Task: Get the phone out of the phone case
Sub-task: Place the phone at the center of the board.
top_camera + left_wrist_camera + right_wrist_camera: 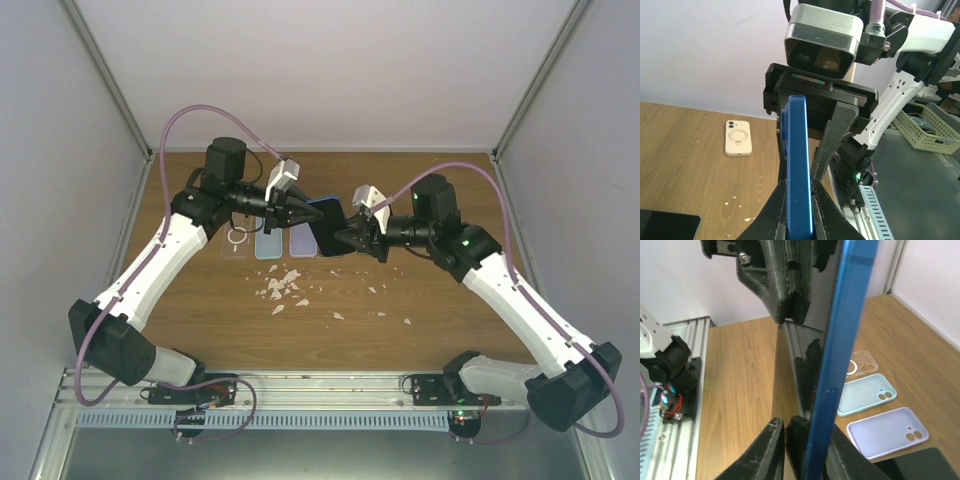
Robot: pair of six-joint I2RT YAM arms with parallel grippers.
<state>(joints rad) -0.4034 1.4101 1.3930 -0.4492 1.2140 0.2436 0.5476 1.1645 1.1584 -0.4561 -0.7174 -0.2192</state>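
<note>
The phone sits in a dark blue phone case (325, 225), held on edge in the air above the table between both arms. My left gripper (799, 186) is shut on the case (797, 145), pinching it across its thickness. From the other side my right gripper (807, 442) straddles the same phone. One of its fingers (842, 457) lies against the blue case back (850, 315). The other stands a thin gap away from the black screen (805, 355). From overhead the two grippers (300, 212) (350, 238) face each other across the phone.
On the wooden table lie three empty cases: a clear one (860, 363), a light blue one (867, 395) and a lilac one (887, 432). A cream case (737, 137) and a black slab (667, 225) also lie there. White crumbs (285, 285) are scattered mid-table. A basket (927, 130) stands off the table.
</note>
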